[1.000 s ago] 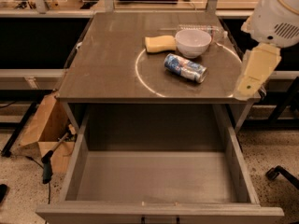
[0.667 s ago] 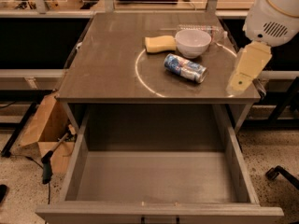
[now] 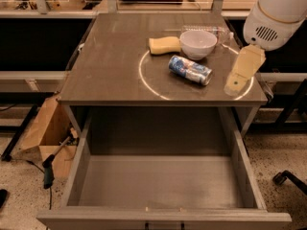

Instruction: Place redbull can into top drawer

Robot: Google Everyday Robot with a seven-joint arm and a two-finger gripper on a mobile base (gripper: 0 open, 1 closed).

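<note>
we see the redbull can [image 3: 190, 70] lying on its side; our gripper [image 3: 236, 84] hangs right of it, apart, its spread we cannot tell; the top drawer [image 3: 158, 181] gapes open below it.

At right desk edge, by gripper [image 3: 234, 84]: open gap to redbull can [image 3: 190, 70]. Behind can, blocked by bowl [image 3: 197, 43], sponge [image 3: 164, 45]. Below front edge, top drawer [image 3: 158, 183] wide open.

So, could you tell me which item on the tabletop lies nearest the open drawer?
The blue-and-silver redbull can, on its side; the sponge, bowl and bottle sit farther back. The claw hangs just right of it.
</note>
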